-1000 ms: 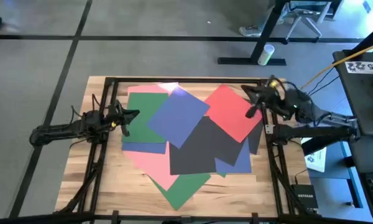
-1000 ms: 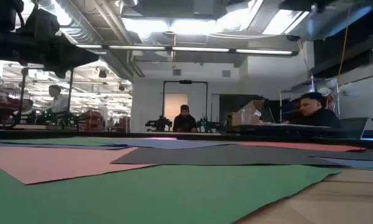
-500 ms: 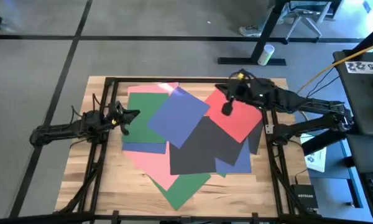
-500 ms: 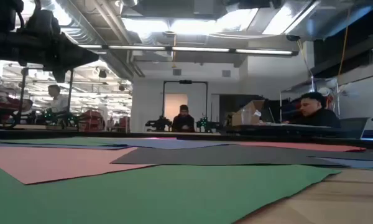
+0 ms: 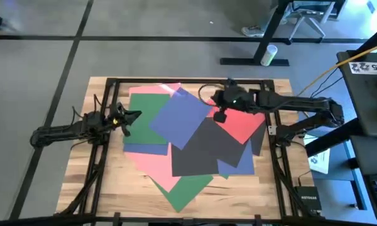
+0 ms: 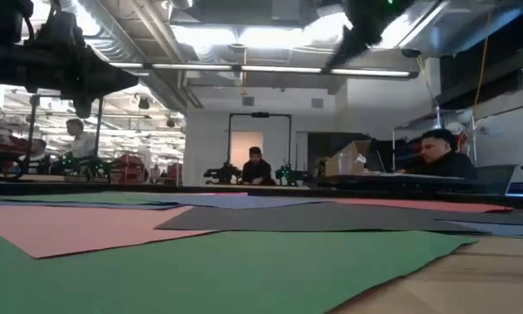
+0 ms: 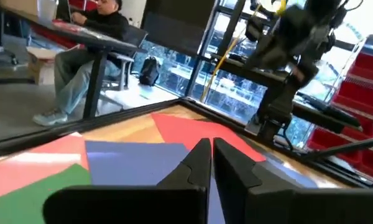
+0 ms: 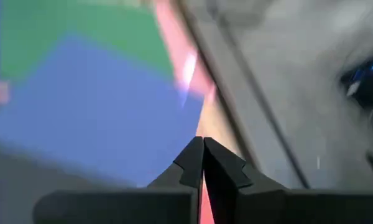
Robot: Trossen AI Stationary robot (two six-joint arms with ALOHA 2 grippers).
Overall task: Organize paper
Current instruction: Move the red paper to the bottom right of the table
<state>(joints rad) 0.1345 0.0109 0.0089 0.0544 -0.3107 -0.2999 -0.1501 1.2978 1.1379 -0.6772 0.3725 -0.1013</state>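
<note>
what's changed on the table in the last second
The right gripper, shut and empty, swung in from the table's right edge to above the red sheet, near the top blue sheet. The left gripper stayed shut at the left edge. No paper moved.

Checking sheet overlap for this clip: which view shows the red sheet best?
The high view: the red sheet lies whole at the table's far right, part over the black sheet, the right gripper over its edge. The low view shows a thin strip; the left wrist view most of the sheet.
</note>
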